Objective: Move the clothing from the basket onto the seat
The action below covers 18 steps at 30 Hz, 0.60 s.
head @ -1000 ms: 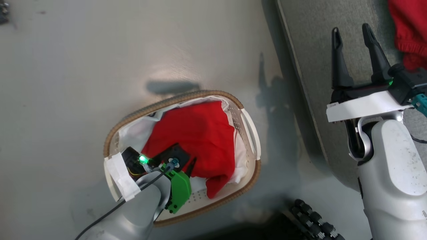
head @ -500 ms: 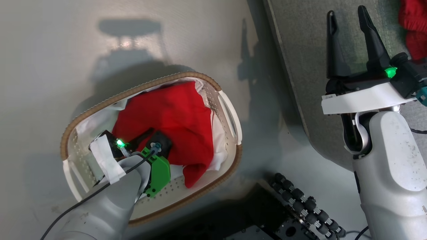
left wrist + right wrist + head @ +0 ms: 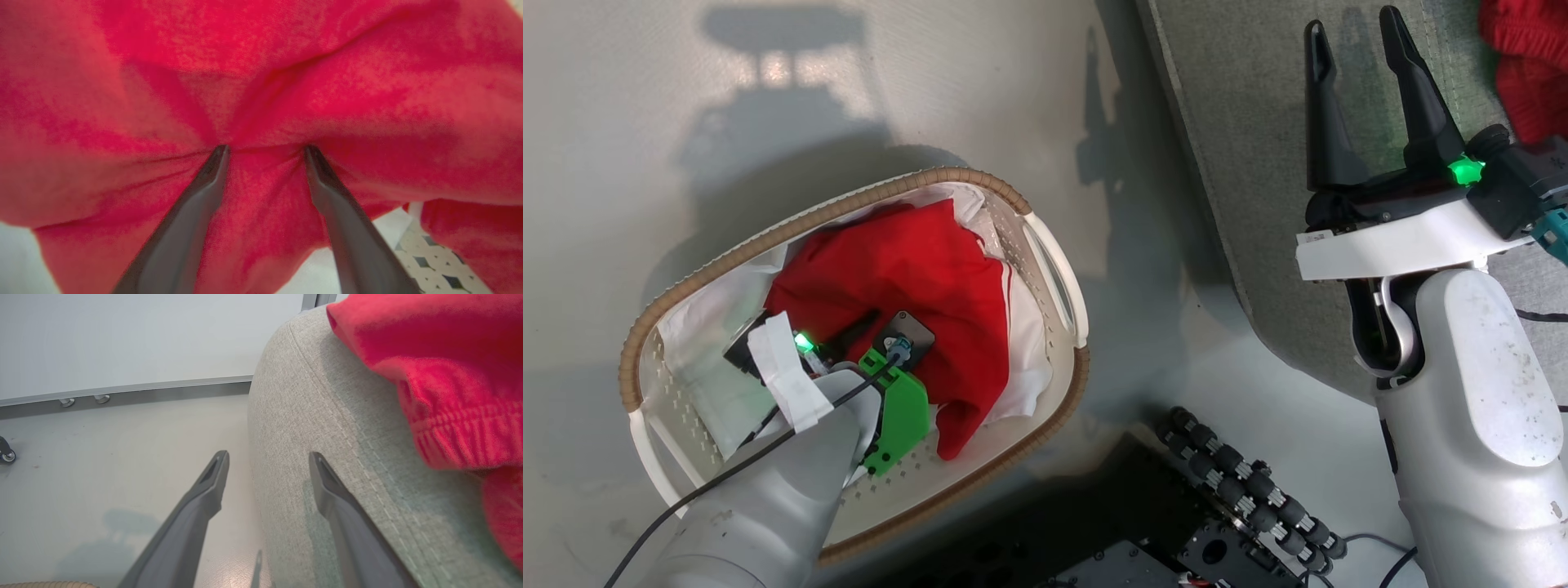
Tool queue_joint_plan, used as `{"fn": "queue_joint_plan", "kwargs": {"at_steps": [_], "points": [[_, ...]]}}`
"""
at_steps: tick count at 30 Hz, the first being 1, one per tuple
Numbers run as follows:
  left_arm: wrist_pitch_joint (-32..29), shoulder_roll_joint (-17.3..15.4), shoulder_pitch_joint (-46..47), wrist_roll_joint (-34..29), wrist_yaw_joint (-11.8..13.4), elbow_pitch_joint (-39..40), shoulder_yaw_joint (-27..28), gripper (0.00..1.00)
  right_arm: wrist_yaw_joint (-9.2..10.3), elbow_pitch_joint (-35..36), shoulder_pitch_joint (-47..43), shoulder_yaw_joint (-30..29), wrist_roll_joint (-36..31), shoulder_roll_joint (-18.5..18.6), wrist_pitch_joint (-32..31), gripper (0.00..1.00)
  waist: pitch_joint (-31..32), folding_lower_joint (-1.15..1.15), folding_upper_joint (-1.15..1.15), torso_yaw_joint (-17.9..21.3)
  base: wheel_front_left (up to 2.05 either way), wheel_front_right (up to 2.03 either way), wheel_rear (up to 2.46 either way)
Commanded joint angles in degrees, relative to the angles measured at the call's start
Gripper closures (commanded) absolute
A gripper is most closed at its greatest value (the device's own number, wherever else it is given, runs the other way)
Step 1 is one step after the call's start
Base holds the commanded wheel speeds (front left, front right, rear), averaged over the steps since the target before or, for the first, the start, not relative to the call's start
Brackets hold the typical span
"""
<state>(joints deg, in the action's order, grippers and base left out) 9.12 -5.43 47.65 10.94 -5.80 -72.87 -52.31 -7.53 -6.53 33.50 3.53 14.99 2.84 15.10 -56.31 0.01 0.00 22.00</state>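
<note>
The laundry basket stands on the pale floor to the left of the grey seat, apart from it. A red garment lies bunched in the basket's right half on the white fabric lining, with one fold hanging towards the near rim. The left arm reaches down into the basket from the near side. In the left wrist view, the left gripper has its two dark fingers spread apart, and their tips press into the red cloth. The cloth puckers into creases between and around the tips, but the fingers have not pinched it. The right gripper hangs above the left edge of the seat with its fingers pointing away. They are parted and have hold of nothing. In the right wrist view, one finger lies over the floor and the other over the cushion's rounded corner beside the stitched seam. A second red garment lies on the seat at the far right, and its ribbed cuff faces the right gripper without touching it. The robot's black roller wheels sit on the floor between the basket and the right arm.
</note>
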Motion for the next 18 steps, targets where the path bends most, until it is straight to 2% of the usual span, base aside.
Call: {"fn": "queue_joint_plan", "kwargs": {"at_steps": [1,2,3,10,18], "points": [[-0.6,-0.5,0.1,0.4,0.4,-0.4,-0.1,0.64,0.07,0.0,0.1,-0.2,-0.2,0.1,0.1,0.00,0.2,-0.01,0.00,-0.1,0.00,0.00,0.00],[-1.0,-0.6,-0.1,0.6,0.4,-0.5,-0.2,0.96,0.07,-0.1,-0.1,-0.2,-0.2,0.1,0.1,0.00,0.3,-0.01,0.00,-0.1,0.00,0.00,0.00],[-1.2,-0.6,-0.3,0.7,0.6,-0.6,-0.2,1.00,0.07,-0.2,-0.1,-0.2,-0.3,0.1,0.1,0.00,0.4,-0.01,0.00,-0.1,0.00,0.00,0.00],[-1.2,-0.3,-0.9,1.7,1.2,-0.7,0.0,1.00,0.07,-0.7,-0.1,-0.4,-0.7,0.1,0.1,0.00,1.6,-0.01,0.00,-0.8,0.00,0.00,0.00],[2.8,0.7,-1.5,3.1,0.4,0.2,0.1,1.00,0.07,-1.8,-0.8,-1.0,-1.9,0.1,0.1,0.00,4.6,-0.01,0.00,-2.3,0.00,0.00,0.00]]}}
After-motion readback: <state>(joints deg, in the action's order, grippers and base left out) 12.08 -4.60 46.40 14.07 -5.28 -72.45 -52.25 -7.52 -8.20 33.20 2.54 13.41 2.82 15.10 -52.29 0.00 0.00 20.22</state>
